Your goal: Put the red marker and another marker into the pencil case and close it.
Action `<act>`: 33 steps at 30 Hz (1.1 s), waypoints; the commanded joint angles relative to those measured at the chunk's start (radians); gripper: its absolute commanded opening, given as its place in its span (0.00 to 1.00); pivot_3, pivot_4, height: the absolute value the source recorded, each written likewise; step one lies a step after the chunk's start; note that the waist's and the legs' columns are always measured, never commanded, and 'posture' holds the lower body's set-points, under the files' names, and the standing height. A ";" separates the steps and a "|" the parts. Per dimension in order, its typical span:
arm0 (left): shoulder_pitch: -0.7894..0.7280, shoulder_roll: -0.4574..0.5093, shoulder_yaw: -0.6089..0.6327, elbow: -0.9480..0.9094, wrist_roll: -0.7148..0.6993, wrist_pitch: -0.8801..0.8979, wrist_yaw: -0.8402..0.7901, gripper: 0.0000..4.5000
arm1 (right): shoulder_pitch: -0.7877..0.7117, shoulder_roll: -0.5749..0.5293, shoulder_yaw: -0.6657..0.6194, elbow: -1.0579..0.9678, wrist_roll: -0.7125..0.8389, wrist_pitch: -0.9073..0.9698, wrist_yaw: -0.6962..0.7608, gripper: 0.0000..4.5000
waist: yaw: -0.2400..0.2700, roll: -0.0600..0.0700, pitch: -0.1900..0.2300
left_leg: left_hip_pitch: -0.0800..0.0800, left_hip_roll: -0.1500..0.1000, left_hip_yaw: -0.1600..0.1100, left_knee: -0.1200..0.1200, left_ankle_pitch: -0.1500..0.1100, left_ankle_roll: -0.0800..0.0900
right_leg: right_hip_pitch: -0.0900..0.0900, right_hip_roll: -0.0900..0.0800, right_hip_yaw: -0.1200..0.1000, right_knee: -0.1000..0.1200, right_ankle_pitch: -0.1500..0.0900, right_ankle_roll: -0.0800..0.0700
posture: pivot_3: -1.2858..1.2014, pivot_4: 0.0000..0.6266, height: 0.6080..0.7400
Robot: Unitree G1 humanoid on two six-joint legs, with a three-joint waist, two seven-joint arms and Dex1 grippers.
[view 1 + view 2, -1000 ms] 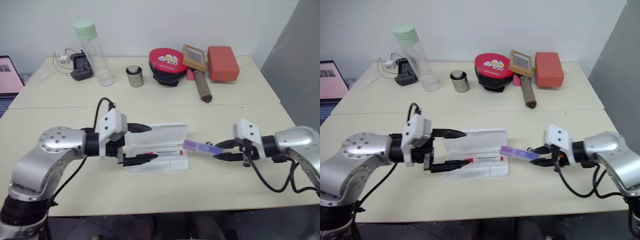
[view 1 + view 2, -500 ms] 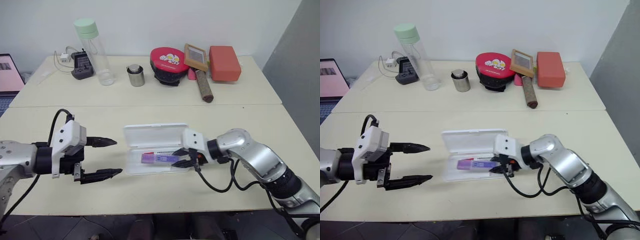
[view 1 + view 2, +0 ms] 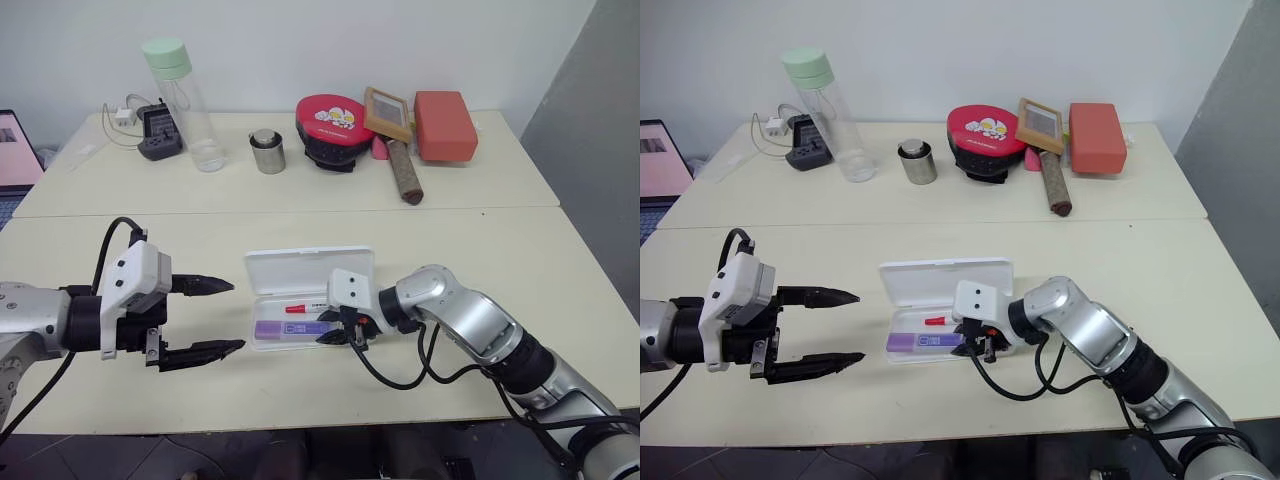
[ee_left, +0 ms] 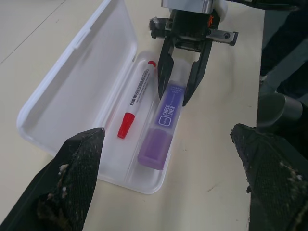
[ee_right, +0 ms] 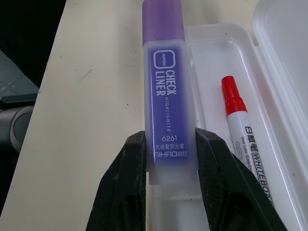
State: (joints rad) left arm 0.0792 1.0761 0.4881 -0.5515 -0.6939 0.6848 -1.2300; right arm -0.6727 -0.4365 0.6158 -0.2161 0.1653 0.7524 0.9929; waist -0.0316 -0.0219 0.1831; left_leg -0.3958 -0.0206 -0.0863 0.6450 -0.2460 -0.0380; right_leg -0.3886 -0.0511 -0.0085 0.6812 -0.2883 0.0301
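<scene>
The purple marker (image 4: pixel 166 122) lies along the front channel of the open pencil case (image 4: pixel 79 91), pinched at one end by the right end effector (image 4: pixel 176 94). It looks ready to let go: I'd open the fingers just enough, then draw back along the barrel so it stays seated. Its long axis runs lengthwise with the case, darker purple end pointing away from the end effector. The red marker (image 4: pixel 137 98) lies parallel beside it, nearer the lid. The left end effector (image 3: pixel 205 317) waits spread wide, near the case on the tabletop (image 3: pixel 480 260).
</scene>
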 commanded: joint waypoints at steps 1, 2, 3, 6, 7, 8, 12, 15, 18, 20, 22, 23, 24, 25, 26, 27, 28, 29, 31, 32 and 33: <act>-0.006 0.017 0.038 -0.028 -0.025 0.008 0.012 1.00 | -0.030 0.014 0.002 0.007 -0.021 -0.028 0.002 0.24 | 0.000 0.000 0.000 | 0.000 0.000 0.000 0.000 0.000 0.000 | 0.000 0.000 0.000 0.000 0.000 0.000 | 0.52 0.24 1.00; -0.008 0.017 0.037 -0.030 -0.027 0.010 0.015 1.00 | -0.031 0.015 0.005 0.017 -0.026 -0.035 0.005 0.24 | 0.000 0.000 0.000 | 0.000 0.000 0.000 0.000 0.000 0.000 | 0.000 0.000 0.000 0.000 0.000 0.000 | 0.52 0.24 1.00; -0.009 0.017 0.036 -0.031 -0.029 0.011 0.017 1.00 | -0.032 0.017 0.006 0.023 -0.030 -0.041 0.008 0.24 | 0.000 0.000 0.000 | 0.000 0.000 0.000 0.000 0.000 0.000 | 0.000 0.000 0.000 0.000 0.000 0.000 | 0.52 0.24 1.00; -0.009 0.017 0.036 -0.035 -0.038 0.015 0.023 1.00 | -0.033 0.014 0.012 0.033 -0.042 -0.059 0.023 0.24 | 0.000 0.000 0.000 | 0.000 0.000 0.000 0.000 0.000 0.000 | 0.000 0.000 0.000 0.000 0.000 0.000 | 0.52 0.24 1.00; -0.009 0.016 0.036 -0.034 -0.039 0.015 0.025 1.00 | -0.033 0.013 0.013 0.033 -0.043 -0.061 0.027 0.24 | 0.000 0.000 0.000 | 0.000 0.000 0.000 0.000 0.000 0.000 | 0.000 0.000 0.000 0.000 0.000 0.000 | 0.52 0.24 1.00; -0.009 0.016 0.035 -0.033 -0.039 0.015 0.027 1.00 | -0.032 0.012 0.015 0.033 -0.043 -0.062 0.032 0.24 | 0.000 0.000 0.000 | 0.000 0.000 0.000 0.000 0.000 0.000 | 0.000 0.000 0.000 0.000 0.000 0.000 | 0.52 0.24 1.00; -0.010 0.012 0.026 -0.032 -0.033 0.009 0.033 1.00 | -0.028 0.013 0.024 0.037 -0.049 -0.068 0.045 0.24 | 0.000 0.000 0.000 | 0.000 0.000 0.000 0.000 0.000 0.000 | 0.000 0.000 0.000 0.000 0.000 0.000 | 0.52 0.24 1.00; -0.012 0.010 0.023 -0.034 -0.035 0.010 0.037 1.00 | -0.027 0.016 0.026 0.044 -0.055 -0.070 0.049 0.24 | 0.000 0.000 0.000 | 0.000 0.000 0.000 0.000 0.000 0.000 | 0.000 0.000 0.000 0.000 0.000 0.000 | 0.52 0.24 1.00; -0.012 0.011 0.020 -0.031 -0.034 0.007 0.039 1.00 | -0.029 0.019 0.028 0.052 -0.062 -0.075 0.052 0.24 | 0.000 0.000 0.000 | 0.000 0.000 0.000 0.000 0.000 0.000 | 0.000 0.000 0.000 0.000 0.000 0.000 | 0.52 0.24 1.00; -0.014 0.011 0.017 -0.031 -0.036 0.006 0.040 1.00 | -0.033 0.023 0.027 0.060 -0.066 -0.079 0.053 0.24 | 0.000 0.000 0.000 | 0.000 0.000 0.000 0.000 0.000 0.000 | 0.000 0.000 0.000 0.000 0.000 0.000 | 0.52 0.24 1.00; -0.017 0.012 0.014 -0.030 -0.035 0.004 0.041 1.00 | -0.037 0.026 0.025 0.064 -0.069 -0.083 0.056 0.24 | 0.000 0.000 0.000 | 0.000 0.000 0.000 0.000 0.000 0.000 | 0.000 0.000 0.000 0.000 0.000 0.000 | 0.52 0.24 1.00; -0.017 0.011 0.013 -0.029 -0.035 0.003 0.040 1.00 | -0.038 0.027 0.025 0.065 -0.070 -0.085 0.057 0.24 | 0.000 0.000 0.000 | 0.000 0.000 0.000 0.000 0.000 0.000 | 0.000 0.000 0.000 0.000 0.000 0.000 | 0.52 0.24 1.00; -0.017 0.011 0.012 -0.029 -0.034 0.002 0.040 1.00 | -0.039 0.028 0.024 0.066 -0.070 -0.086 0.059 0.24 | 0.000 0.000 0.000 | 0.000 0.000 0.000 0.000 0.000 0.000 | 0.000 0.000 0.000 0.000 0.000 0.000 | 0.52 0.24 1.00; -0.017 0.011 0.012 -0.028 -0.034 0.002 0.040 1.00 | -0.039 0.029 0.023 0.066 -0.071 -0.087 0.061 0.36 | 0.000 0.000 0.000 | 0.000 0.000 0.000 0.000 0.000 0.000 | 0.000 0.000 0.000 0.000 0.000 0.000 | 0.52 0.24 1.00; -0.016 0.011 0.010 -0.027 -0.032 0.000 0.040 1.00 | -0.040 0.030 0.023 0.066 -0.071 -0.090 0.062 0.41 | 0.000 0.000 0.000 | 0.000 0.000 0.000 0.000 0.000 0.000 | 0.000 0.000 0.000 0.000 0.000 0.000 | 0.52 0.24 1.00; -0.016 0.011 0.009 -0.025 -0.030 -0.001 0.039 1.00 | -0.041 0.031 0.021 0.066 -0.069 -0.090 0.065 0.47 | 0.000 0.000 0.000 | 0.000 0.000 0.000 0.000 0.000 0.000 | 0.000 0.000 0.000 0.000 0.000 0.000 | 0.52 0.24 1.00; -0.018 0.011 0.006 -0.023 -0.028 -0.003 0.040 1.00 | -0.042 0.032 0.019 0.064 -0.065 -0.092 0.068 0.53 | 0.000 0.000 0.000 | 0.000 0.000 0.000 0.000 0.000 0.000 | 0.000 0.000 0.000 0.000 0.000 0.000 | 0.52 0.24 1.00; -0.019 0.011 0.004 -0.022 -0.027 -0.004 0.039 1.00 | -0.043 0.031 0.017 0.061 -0.060 -0.095 0.074 0.57 | 0.000 0.000 0.000 | 0.000 0.000 0.000 0.000 0.000 0.000 | 0.000 0.000 0.000 0.000 0.000 0.000 | 0.52 0.24 1.00; -0.019 0.011 0.003 -0.020 -0.026 -0.006 0.039 1.00 | -0.044 0.033 0.011 0.057 -0.052 -0.095 0.080 0.66 | 0.000 0.000 0.000 | 0.000 0.000 0.000 0.000 0.000 0.000 | 0.000 0.000 0.000 0.000 0.000 0.000 | 0.52 0.24 1.00; -0.018 0.011 0.003 -0.020 -0.027 -0.006 0.038 1.00 | -0.045 0.034 0.007 0.055 -0.049 -0.094 0.082 0.71 | 0.000 0.000 0.000 | 0.000 0.000 0.000 0.000 0.000 0.000 | 0.000 0.000 0.000 0.000 0.000 0.000 | 0.52 0.24 1.00; -0.017 0.011 0.004 -0.020 -0.027 -0.007 0.037 1.00 | -0.045 0.035 0.004 0.054 -0.047 -0.092 0.083 0.77 | 0.000 0.000 0.000 | 0.000 0.000 0.000 0.000 0.000 0.000 | 0.000 0.000 0.000 0.000 0.000 0.000 | 0.52 0.24 1.00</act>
State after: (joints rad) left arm 0.0721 1.0768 0.4855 -0.5578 -0.7072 0.6905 -1.1903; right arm -0.6953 -0.4112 0.6465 -0.1413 0.1019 0.6706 1.0659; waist -0.0317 -0.0219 0.1832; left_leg -0.3957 -0.0205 -0.0863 0.6447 -0.2460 -0.0380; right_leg -0.3887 -0.0510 -0.0085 0.6811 -0.2883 0.0301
